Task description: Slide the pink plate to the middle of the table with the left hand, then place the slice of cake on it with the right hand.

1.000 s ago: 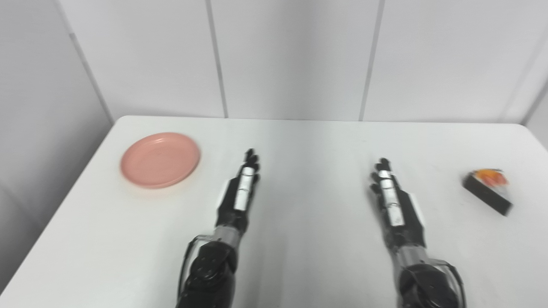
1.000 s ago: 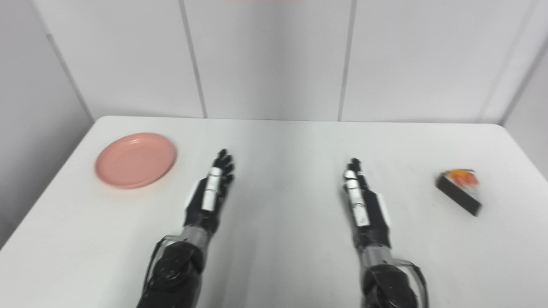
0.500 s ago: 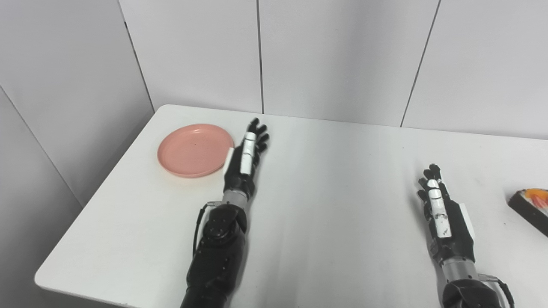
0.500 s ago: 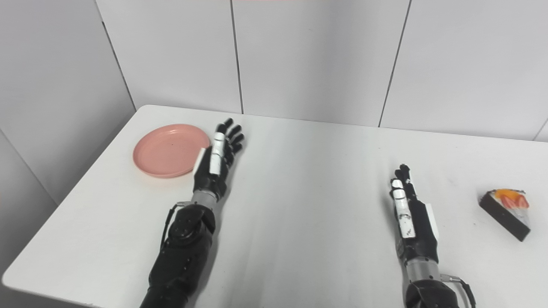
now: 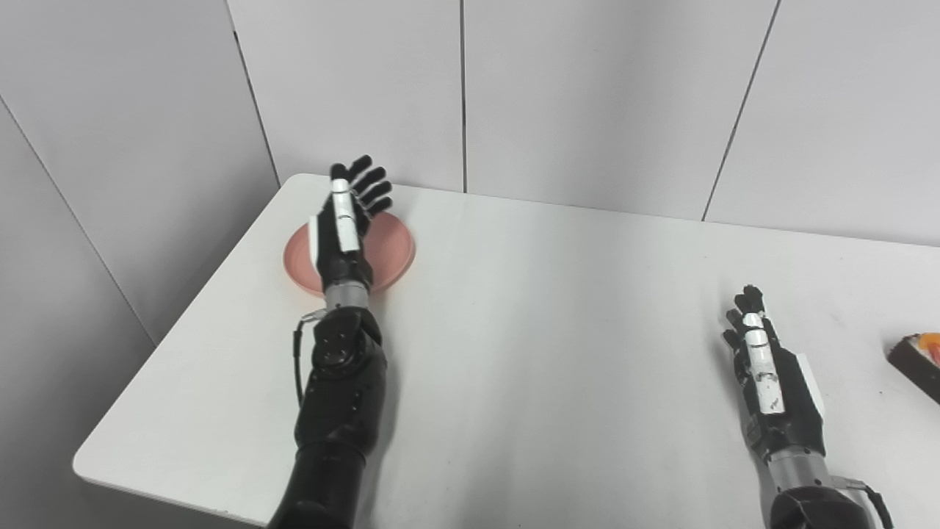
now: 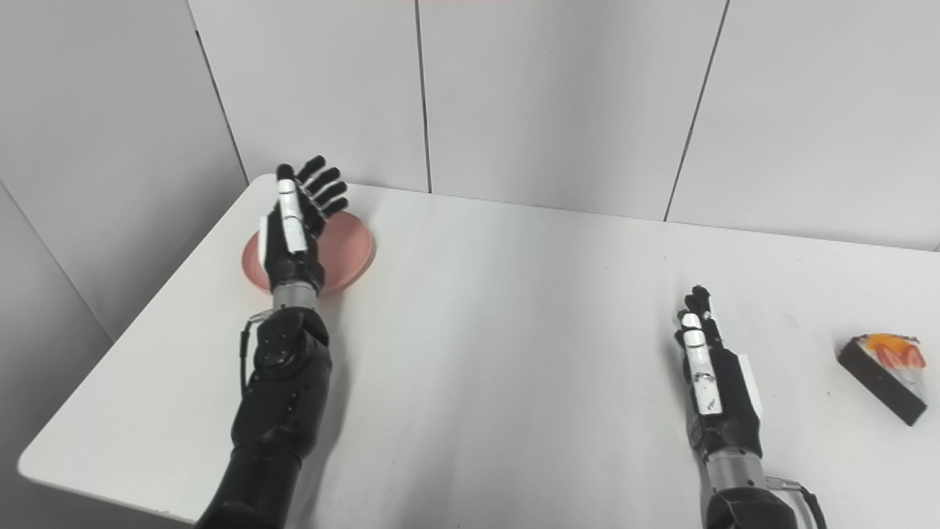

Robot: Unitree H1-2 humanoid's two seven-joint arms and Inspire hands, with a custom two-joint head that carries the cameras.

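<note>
The pink plate (image 5: pixel 393 253) lies near the table's far left corner, partly covered by my left hand (image 5: pixel 345 224). That hand is raised above the plate, open, fingers spread and pointing away from me. My right hand (image 6: pixel 716 378) is held open and on edge, palm facing left, at the right, holding nothing. The slice of cake (image 6: pixel 885 375), dark with white cream and orange fruit on top, sits at the far right, a short gap from the right hand. In the left eye view the cake (image 5: pixel 918 356) is cut by the picture's edge.
The white table (image 5: pixel 558 330) has its left edge and near left corner close to my left arm. Grey wall panels stand right behind the table's far edge.
My left hand has moved left and away from me, from beside the plate to over it. The right hand has stayed put. The camera has turned left, so the whole picture shifted.
</note>
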